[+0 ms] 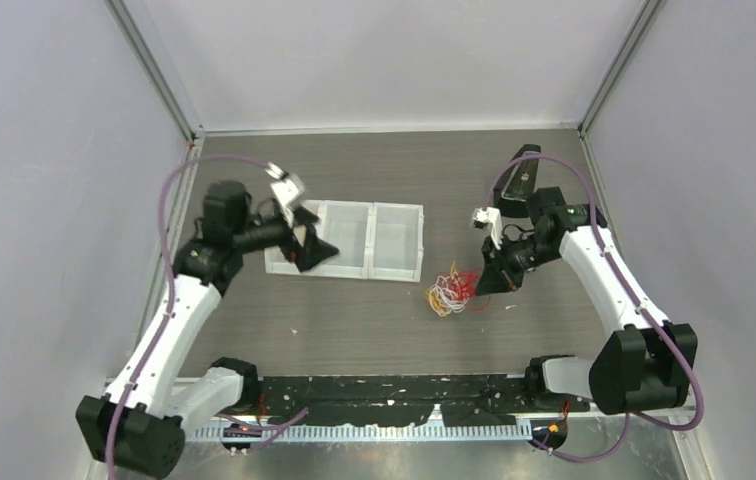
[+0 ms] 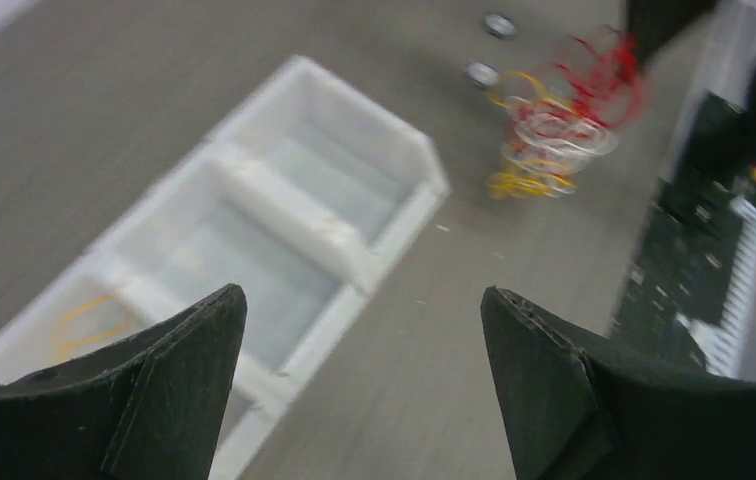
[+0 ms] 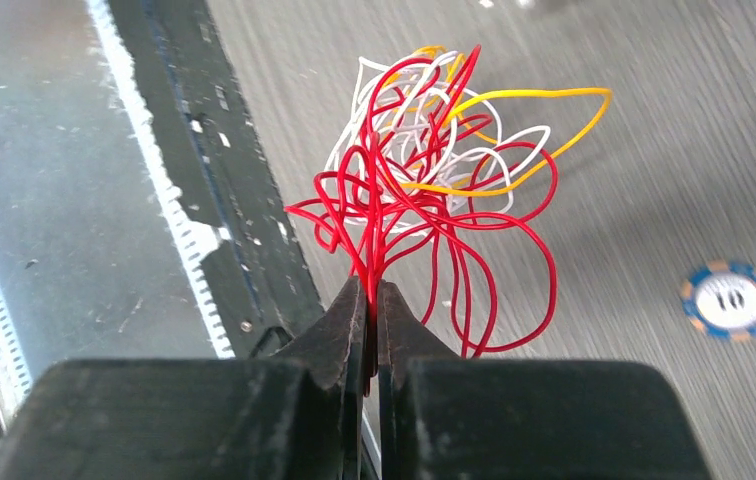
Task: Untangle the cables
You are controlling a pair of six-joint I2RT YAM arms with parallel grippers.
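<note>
The right tool point(image 3: 372, 300) pinches shut on red strands of the tangled cables point(image 3: 394, 190) on the surface point(image 1: 354, 320) right of the tray point(image 2: 299, 215), the left tool point(image 2: 362, 295) gapes empty over a yellow loop point(image 2: 84, 325) in the tray, so sorting seems underway, next needing another strand plucked free.

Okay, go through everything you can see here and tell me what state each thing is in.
Cable bundle: tangled, red strands pinched by right gripper.
Right gripper: shut on the cable bundle.
Left gripper: open, empty, above the tray.
Tray: upright, one yellow cable in an end compartment.
Chip: lying flat, number up.
</note>
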